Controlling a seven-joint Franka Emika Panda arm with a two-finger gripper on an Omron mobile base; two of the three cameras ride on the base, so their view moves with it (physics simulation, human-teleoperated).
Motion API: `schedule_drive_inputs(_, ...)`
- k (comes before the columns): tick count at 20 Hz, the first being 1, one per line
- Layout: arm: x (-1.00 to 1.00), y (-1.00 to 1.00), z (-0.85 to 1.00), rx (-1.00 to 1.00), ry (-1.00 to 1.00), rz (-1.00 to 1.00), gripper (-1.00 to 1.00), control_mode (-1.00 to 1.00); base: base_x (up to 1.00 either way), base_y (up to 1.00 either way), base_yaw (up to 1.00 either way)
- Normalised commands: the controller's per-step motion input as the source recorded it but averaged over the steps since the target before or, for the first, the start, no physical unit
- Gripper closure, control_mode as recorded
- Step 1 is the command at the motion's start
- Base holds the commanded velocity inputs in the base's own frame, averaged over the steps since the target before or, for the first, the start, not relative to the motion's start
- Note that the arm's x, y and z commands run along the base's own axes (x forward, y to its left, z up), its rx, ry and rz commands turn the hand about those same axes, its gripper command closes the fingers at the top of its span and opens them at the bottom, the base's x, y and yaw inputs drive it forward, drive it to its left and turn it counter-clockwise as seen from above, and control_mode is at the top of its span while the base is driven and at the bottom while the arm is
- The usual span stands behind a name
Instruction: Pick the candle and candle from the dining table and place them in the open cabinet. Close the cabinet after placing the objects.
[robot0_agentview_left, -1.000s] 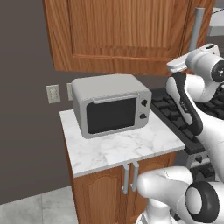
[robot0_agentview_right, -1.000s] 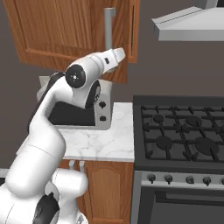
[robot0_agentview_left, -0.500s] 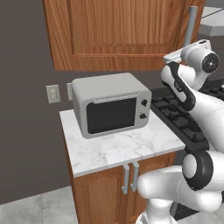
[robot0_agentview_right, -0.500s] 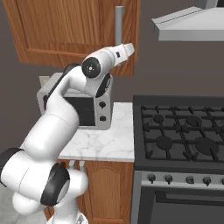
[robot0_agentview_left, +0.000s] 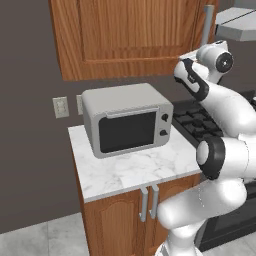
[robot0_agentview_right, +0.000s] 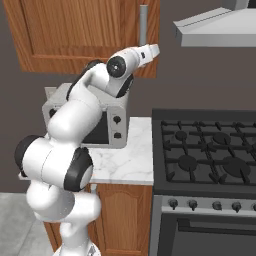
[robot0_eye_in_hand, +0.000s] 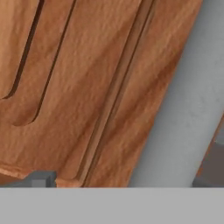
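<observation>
The cabinet (robot0_agentview_left: 130, 35) is a reddish-brown wall unit whose panelled door (robot0_agentview_right: 85, 30) faces the cameras. Its long grey bar handle (robot0_agentview_right: 143, 24) runs down the door's right edge. My gripper (robot0_agentview_right: 151, 50) is raised just below and beside that handle. In the hand view the door panel (robot0_eye_in_hand: 78, 87) is very close and the handle (robot0_eye_in_hand: 183, 109) crosses diagonally. My gripper (robot0_eye_in_hand: 124, 177) is open, with the dark fingertips (robot0_eye_in_hand: 38, 179) set wide apart at the bottom and nothing held. The candles and the dining table are out of view.
A grey microwave (robot0_agentview_left: 127, 120) stands on a small marble counter (robot0_agentview_left: 130, 172) under the cabinet. Below it is a low cabinet with two short handles (robot0_agentview_left: 148, 202). To the right are a black gas stove (robot0_agentview_right: 210, 155) and a grey range hood (robot0_agentview_right: 215, 25).
The arm has swung upward and its hand has moved along with the cabinet's bar handle, pushing the door toward closed. The jaws stayed open, and the base and the microwave have not moved.
</observation>
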Motion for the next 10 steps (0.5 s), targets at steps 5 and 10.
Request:
schedule_drive_inputs(5,0.91,0.00,0.00,0.05,0.01,0.00,-1.00,-1.00,0.00,0.00,0.00)
schedule_drive_inputs(10,0.92,0.00,0.00,0.07,0.02,0.00,-1.00,-1.00,0.00,0.00,0.00)
